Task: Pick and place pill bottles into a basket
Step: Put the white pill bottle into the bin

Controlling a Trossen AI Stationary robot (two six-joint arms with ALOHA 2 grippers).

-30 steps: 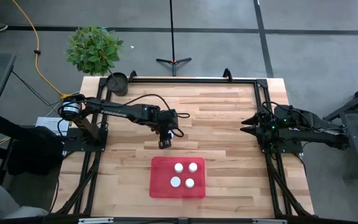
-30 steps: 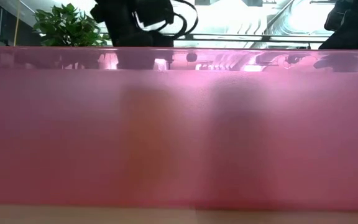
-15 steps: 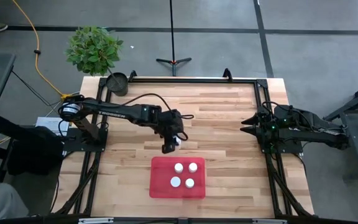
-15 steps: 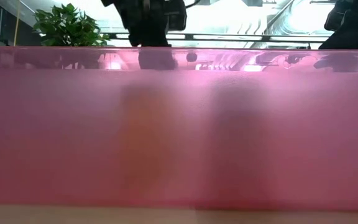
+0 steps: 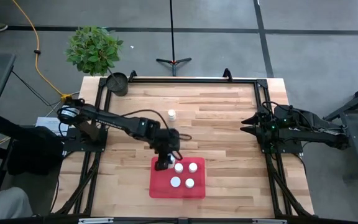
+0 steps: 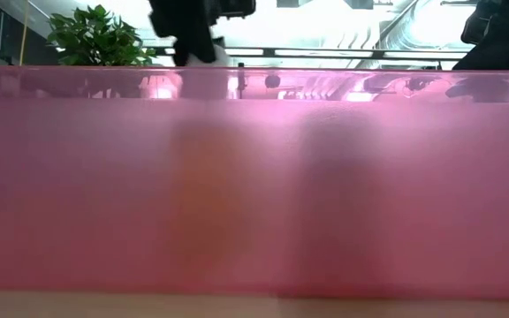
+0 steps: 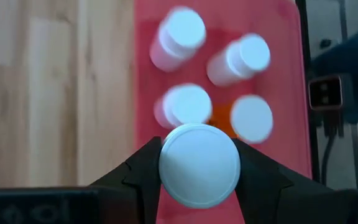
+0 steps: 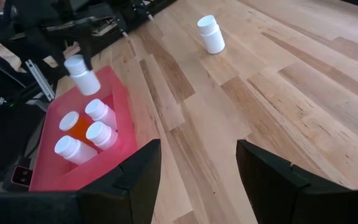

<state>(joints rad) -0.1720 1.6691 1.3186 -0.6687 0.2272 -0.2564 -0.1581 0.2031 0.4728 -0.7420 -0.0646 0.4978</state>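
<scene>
The red basket (image 5: 160, 186) lies near the table's front edge and holds several white-capped pill bottles (image 5: 186, 175), one with an orange body (image 8: 79, 129). My left gripper (image 5: 162, 163) hangs over the basket's far left corner, shut on another pill bottle (image 8: 83, 74). One more pill bottle (image 5: 171, 114) stands alone on the wood farther back. My right gripper (image 5: 244, 124) waits open at the table's right edge with nothing between its fingers. In the low view the basket's wall (image 6: 254, 194) fills nearly the whole picture. My left gripper pinches the pill bottle at its top, by the white cap (image 7: 169, 163), between its two fingers (image 7: 143, 173). The fingers come from above, slanting down. The bottle hangs below them, cap up and slightly tilted, lifted clear above the basket's far left corner.
A dark round pot (image 5: 117, 83) stands at the table's far left corner, with a leafy plant (image 5: 94, 48) growing out of it. Black frame rails (image 5: 191, 79) run along the table's far edge and sides. Bare wood lies between the basket and the lone bottle.
My left gripper has gone from the table's middle toward the near edge, carrying the pill bottle clear of the table, and now hangs over the basket's far left corner. As the arm swung away, the lone bottle behind it came into view.
</scene>
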